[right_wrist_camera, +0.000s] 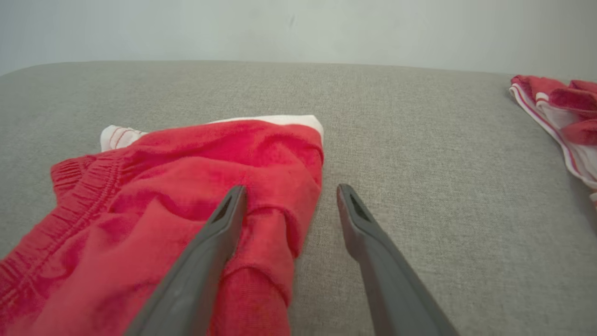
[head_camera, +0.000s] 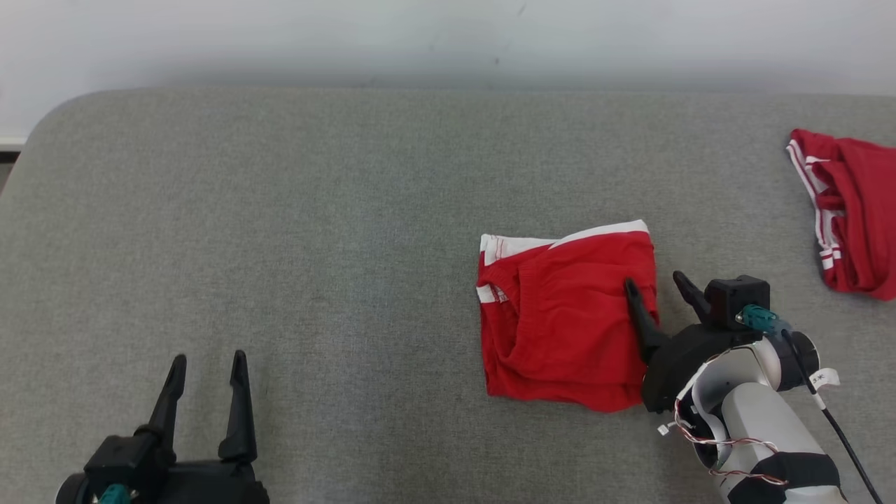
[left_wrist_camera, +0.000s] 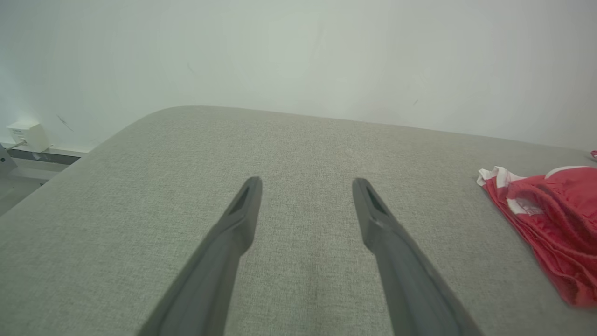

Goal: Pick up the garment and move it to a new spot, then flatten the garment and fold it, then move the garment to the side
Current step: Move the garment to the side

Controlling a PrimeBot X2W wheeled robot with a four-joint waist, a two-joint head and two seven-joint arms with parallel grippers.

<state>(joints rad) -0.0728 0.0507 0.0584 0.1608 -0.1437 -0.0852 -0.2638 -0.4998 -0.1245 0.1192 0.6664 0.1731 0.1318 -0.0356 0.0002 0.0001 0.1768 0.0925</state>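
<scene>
My right claw (head_camera: 654,283) stands apart, one finger over the folded red garment (head_camera: 567,322), the other just beside its edge; left claw (head_camera: 209,358) apart, above the tabletop (head_camera: 350,210)

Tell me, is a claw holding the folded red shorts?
Nothing is held. The right claw is open, straddling the right edge of the folded red-and-white cloth shorts; the left claw is open over the grey fabric table.

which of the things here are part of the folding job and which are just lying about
in the job: folded red garment, right gripper open astride its right edge, left gripper open over the grey table
lying about: second red garment bunched at the far right, white box by the wall
</scene>
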